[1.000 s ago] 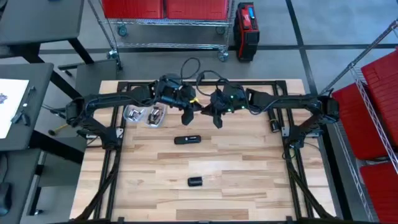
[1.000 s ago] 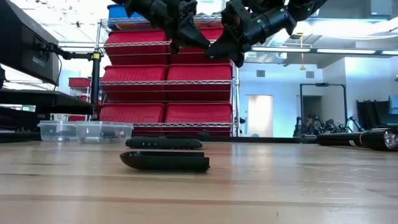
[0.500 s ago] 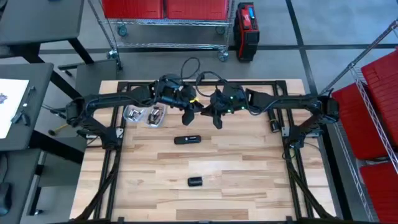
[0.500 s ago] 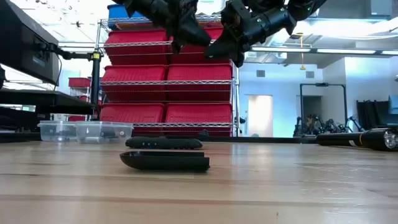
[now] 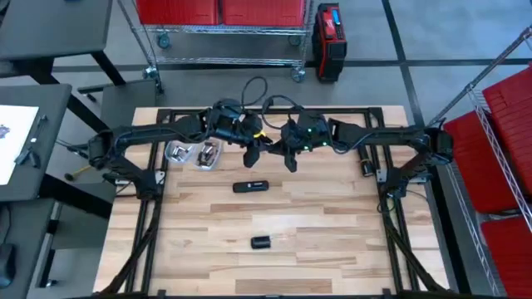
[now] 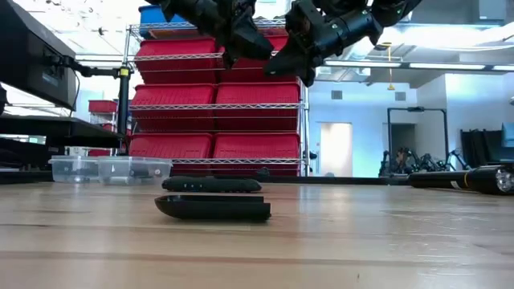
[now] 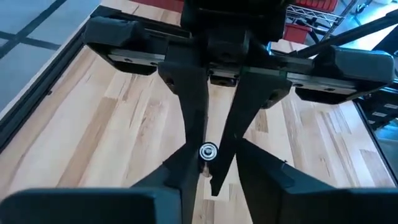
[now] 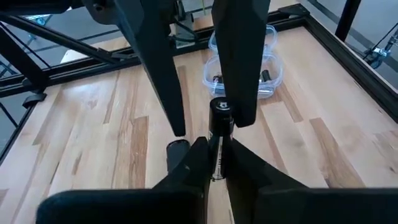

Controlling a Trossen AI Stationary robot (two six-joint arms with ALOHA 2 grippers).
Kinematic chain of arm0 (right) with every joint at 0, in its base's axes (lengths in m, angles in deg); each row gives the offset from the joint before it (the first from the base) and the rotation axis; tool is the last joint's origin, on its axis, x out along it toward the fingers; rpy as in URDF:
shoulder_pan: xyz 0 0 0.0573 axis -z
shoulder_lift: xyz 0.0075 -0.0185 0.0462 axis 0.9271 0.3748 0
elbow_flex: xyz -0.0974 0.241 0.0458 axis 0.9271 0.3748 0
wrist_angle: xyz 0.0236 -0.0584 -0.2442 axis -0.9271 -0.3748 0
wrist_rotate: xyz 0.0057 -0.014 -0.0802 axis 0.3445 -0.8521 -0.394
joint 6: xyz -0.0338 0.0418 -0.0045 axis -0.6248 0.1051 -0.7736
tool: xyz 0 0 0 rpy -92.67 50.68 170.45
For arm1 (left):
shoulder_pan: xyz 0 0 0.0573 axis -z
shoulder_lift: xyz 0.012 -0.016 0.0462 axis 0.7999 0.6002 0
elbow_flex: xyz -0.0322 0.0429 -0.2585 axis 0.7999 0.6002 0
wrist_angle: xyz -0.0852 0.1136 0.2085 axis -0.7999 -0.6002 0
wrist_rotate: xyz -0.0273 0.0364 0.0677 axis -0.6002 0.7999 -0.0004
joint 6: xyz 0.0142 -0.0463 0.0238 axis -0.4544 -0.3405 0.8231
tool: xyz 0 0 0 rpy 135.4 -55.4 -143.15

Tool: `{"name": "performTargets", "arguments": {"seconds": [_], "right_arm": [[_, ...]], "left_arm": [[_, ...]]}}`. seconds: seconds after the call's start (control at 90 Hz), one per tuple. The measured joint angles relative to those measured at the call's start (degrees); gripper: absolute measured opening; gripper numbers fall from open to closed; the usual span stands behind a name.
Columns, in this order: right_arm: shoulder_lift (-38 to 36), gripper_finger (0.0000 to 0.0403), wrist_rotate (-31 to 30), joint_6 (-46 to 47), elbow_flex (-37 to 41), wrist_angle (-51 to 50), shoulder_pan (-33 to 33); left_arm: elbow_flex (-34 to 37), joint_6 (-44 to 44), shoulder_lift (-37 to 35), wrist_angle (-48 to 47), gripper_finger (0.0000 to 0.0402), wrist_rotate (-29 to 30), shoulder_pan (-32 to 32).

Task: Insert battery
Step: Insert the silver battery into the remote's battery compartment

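step: mid-air battery (image 8: 219,134) handoff near worktop (image 5: 332,232) back edge | right pincer (image 8: 214,152) clenched on it, my left pincer (image 7: 208,165) closing around its tip | remote (image 5: 251,186) mid-worktop | next: seat cell in remote

Two clear bins (image 5: 193,153) sit side by side near the table's (image 5: 332,241) back left, small parts inside. Behind the table a wire rack (image 6: 217,104) holds red bins (image 6: 173,95), and a red-black case (image 5: 329,30) stands on the floor. A desk (image 5: 21,137) with paper and pliers sits to the left, red bins (image 5: 507,116) to the right.
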Motion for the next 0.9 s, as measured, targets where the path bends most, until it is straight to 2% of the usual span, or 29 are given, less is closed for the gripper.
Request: {"name": "performTargets", "arguments": {"seconds": [0.656, 0.9], "right_arm": [[0.0, 0.0018, 0.0, 0.0, 0.0, 1.3, -0.1], [0.0, 0.0018, 0.0, 0.0, 0.0, 1.1, -0.1]], "left_arm": [[0.0, 1.1, 0.0, 0.0, 0.0051, 0.1, 0.2], [0.0, 2.6, 0.0, -0.9, 0.0010, 0.0, 0.2]]}}
